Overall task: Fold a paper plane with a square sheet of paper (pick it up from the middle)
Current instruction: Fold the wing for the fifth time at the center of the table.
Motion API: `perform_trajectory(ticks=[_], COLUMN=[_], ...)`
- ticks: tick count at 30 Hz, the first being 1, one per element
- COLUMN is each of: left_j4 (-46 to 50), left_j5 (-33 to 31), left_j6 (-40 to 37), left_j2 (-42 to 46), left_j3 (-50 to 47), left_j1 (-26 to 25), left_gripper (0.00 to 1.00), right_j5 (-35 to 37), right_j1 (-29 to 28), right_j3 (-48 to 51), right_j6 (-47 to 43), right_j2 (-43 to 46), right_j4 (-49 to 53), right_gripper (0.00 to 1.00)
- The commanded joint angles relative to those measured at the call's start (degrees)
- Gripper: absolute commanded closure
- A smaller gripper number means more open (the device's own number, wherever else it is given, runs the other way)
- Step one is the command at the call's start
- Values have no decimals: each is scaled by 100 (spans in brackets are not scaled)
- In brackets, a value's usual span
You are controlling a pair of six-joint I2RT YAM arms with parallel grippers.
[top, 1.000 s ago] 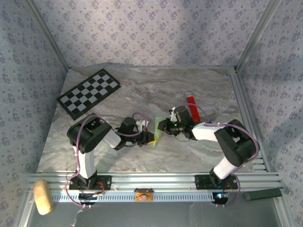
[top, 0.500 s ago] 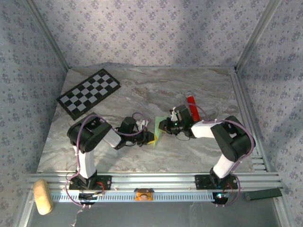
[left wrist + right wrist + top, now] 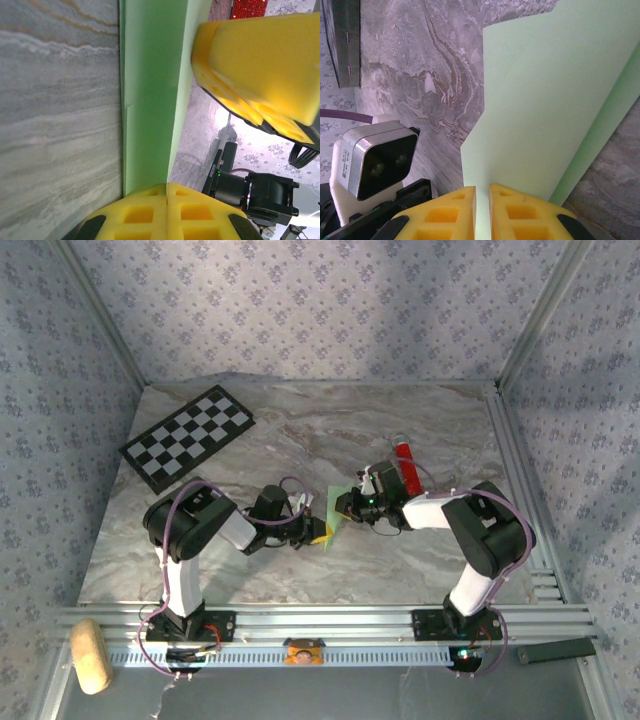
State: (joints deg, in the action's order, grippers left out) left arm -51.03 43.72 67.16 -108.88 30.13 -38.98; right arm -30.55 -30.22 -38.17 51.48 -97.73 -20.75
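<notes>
At mid-table, item one: my left pincer (image 3: 166, 196), yellow pads pressed together on the bottom edge of the green paper (image 3: 150, 90). Item two: my right pincer (image 3: 482, 196), pads still slightly apart at the same sheet. The left wrist view adds a crease down the paper, the right pincer's finger (image 3: 255, 60) beside it, and a glittery red tube (image 3: 248, 7) beyond. The right wrist view adds the left arm's camera (image 3: 375, 160). Overhead, I see the sheet upright between both arms, with the checkerboard (image 3: 188, 435) far left on the marble table (image 3: 300, 430).
</notes>
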Motion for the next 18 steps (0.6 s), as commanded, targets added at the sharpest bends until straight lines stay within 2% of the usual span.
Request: perform_trajectory(ticks=[1, 18], left_j4=[538, 1003], left_j5=[-300, -437], left_j6=[-133, -190], left_j2=[-306, -329], left_j3=[-60, -69], left_j1=[35, 79], left_gripper=[100, 100], right_j5=[-96, -27], right_j1=[53, 60], right_j3=[-157, -262], right_j6=[-129, -102], right_j2=[-122, -592], right_j4=[-8, 210], right_gripper=[84, 85])
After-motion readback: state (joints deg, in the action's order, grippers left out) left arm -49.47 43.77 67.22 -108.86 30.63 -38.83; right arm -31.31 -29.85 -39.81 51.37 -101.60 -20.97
